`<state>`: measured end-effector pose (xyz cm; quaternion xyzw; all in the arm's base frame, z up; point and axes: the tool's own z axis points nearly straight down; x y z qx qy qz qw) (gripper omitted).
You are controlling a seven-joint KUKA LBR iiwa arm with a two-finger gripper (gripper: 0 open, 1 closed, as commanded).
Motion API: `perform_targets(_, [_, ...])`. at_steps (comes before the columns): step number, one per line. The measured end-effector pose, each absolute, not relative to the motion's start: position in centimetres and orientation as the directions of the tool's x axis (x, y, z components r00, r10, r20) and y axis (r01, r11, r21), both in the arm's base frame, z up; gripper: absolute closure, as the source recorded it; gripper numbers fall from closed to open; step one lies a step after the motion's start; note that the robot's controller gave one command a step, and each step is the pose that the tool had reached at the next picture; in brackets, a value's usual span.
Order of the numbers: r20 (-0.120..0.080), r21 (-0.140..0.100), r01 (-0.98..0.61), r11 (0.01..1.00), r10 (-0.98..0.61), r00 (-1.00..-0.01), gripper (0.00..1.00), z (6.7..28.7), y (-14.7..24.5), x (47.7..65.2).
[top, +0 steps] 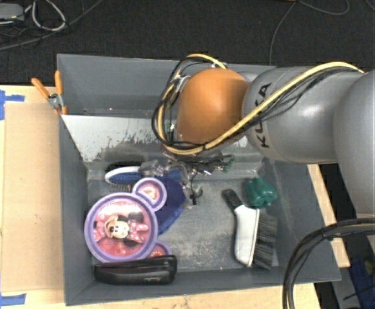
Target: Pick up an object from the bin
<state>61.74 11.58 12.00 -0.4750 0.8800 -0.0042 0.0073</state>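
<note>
Camera view. Grey metal bin [78, 192], floor speckled and scuffed. The arm [316, 118] enters from the right of the frame; the orange cover [210, 105] at its wrist sits upper centre, with yellow and black cables [168, 118] looped around it.

The gripper [191, 184] hangs below the cover, near the middle of the bin and low towards the floor. Whether the claw is spread or pressed together cannot be told: its metal parts merge with the dark things beneath. Nothing seen pinched in it.

Directly under and just left of the gripper is a dark blue piece [169, 210], partly tucked beneath a purple mouse-head plate [120, 227] with a cartoon mouse printed on it. The plate fills the lower left of the bin, and its small round ear [150, 190] lies just beside the gripper. Contact between gripper and blue piece cannot be told.

Left of the gripper, near the back wall: a blue-and-white brush [123, 174]. Right of it: a green lump [260, 193], and below that a white-handled brush with black bristles [250, 235], lying lengthwise. Along the front wall, lower left: a long black object [136, 270], touching the plate's edge.
</note>
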Motion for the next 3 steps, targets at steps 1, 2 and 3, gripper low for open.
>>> perform_targets(1, [-0.019,-0.016,-0.722,0.692,-0.722,-0.692,0.0,8.2,10.4,60.8])
perform_targets(2, [-0.019,-0.021,-0.744,0.668,-0.745,-0.667,0.0,6.8,10.5,61.0])
perform_targets(3, [-0.026,-0.025,-0.755,0.655,-0.755,-0.655,1.0,7.3,9.3,59.4])
